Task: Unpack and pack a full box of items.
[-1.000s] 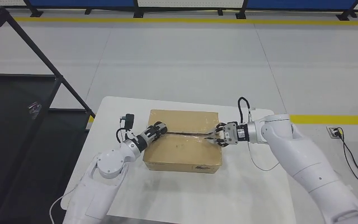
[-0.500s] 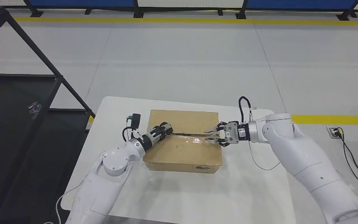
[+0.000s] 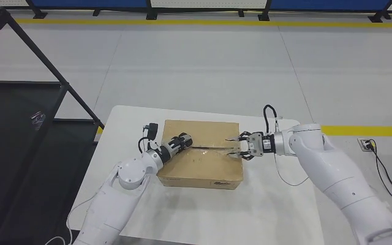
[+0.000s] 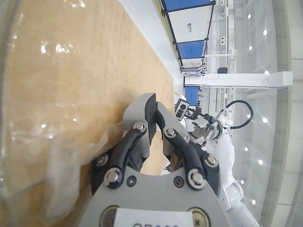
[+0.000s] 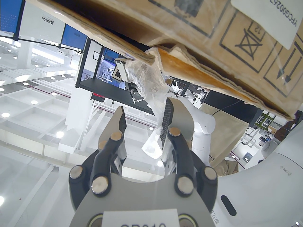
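Note:
A brown cardboard box [image 3: 199,168] stands in the middle of the white table [image 3: 269,202]. Its far flap [image 3: 205,130] is raised a little along the centre seam. My left gripper [image 3: 185,142] is at the seam's left end. In the left wrist view the left gripper [image 4: 154,105] is shut, lying against the flap [image 4: 71,55], with crumpled clear tape [image 4: 61,147] beside it. My right gripper [image 3: 234,147] is at the seam's right end. In the right wrist view the right gripper [image 5: 145,116] is open just off the flap edge [image 5: 180,62], and a strip of clear tape [image 5: 151,88] hangs between its fingers against one pad.
A black metal rack [image 3: 43,92] stands to the left of the table. Bare tabletop lies in front of the box and to its right. A black cable [image 3: 268,116] loops off the right wrist. A white label [image 5: 265,12] sits on the box side.
The far flap is still raised a little along the seam. My left gripper has slid a little to the right along the seam, and the right gripper has barely shifted.

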